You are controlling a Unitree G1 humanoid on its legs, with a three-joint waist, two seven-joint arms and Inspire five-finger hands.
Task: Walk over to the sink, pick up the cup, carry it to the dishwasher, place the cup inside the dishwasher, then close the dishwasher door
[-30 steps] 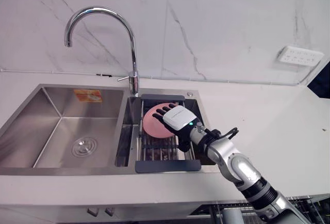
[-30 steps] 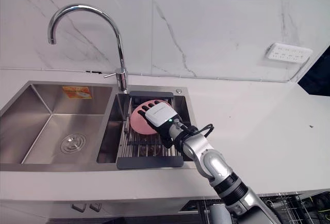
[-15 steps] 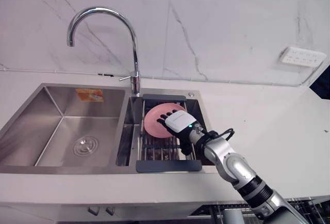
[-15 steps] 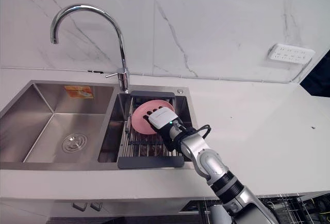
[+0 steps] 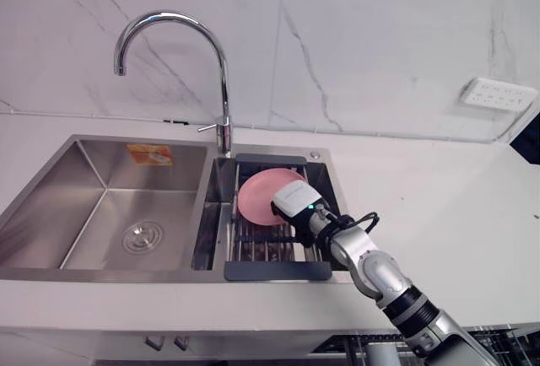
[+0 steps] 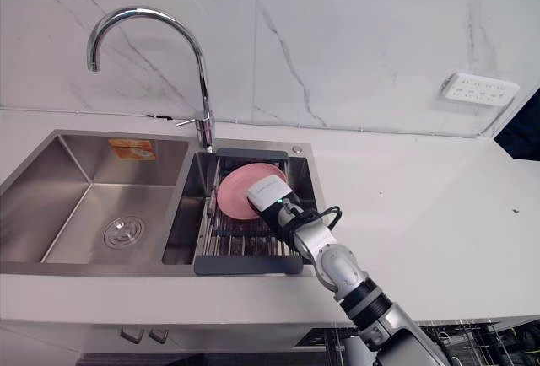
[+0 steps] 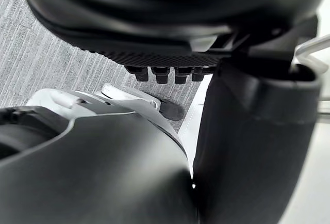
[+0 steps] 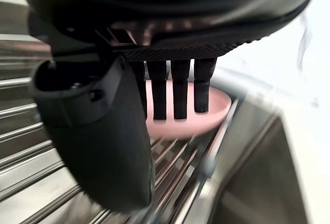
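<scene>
Pink dish (image 5: 257, 197), propped on edge in dark rack (image 5: 276, 271) over right basin of sink (image 5: 84, 189); right hand (image 5: 294, 203) before it, fingers (image 8: 180, 95) partly bent, gripping nothing.

Kitchen. Evidence: stainless two-bowl sink (image 5: 76, 172) set into white table (image 5: 439, 206), round drain (image 5: 139, 238) in left bowl, tall chrome gooseneck tap (image 5: 221, 88) behind divider. Slatted dish rack (image 5: 277, 271) sits in right bowl, pink plate (image 5: 260, 193) tilted in it. Marble-look wall panels (image 5: 380, 37) as backsplash, white socket strip (image 5: 499, 94) on wall at right. Cabinet handles (image 5: 164, 342) below table front edge. Domestic-style fit-out; can't tell home or mock-up.
</scene>
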